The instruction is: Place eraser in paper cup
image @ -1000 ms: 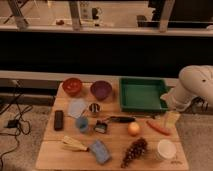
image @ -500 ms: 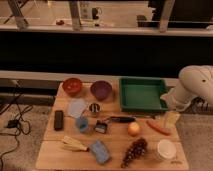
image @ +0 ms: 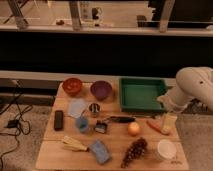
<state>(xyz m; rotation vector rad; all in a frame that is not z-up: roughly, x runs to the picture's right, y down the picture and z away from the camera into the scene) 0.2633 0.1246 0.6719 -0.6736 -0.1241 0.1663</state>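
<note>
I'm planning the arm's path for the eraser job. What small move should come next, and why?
Probably carry the gripper across the table toward the eraser. The gripper hangs at the right side, just behind the paper cup, while the eraser lies untouched at the far left edge.

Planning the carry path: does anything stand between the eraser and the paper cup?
Yes. From the eraser at the left to the paper cup at the front right, a blue cup, a small dark object, an orange fruit and grapes lie along the line. The pincer hangs at the right side, behind the paper cup.
</note>
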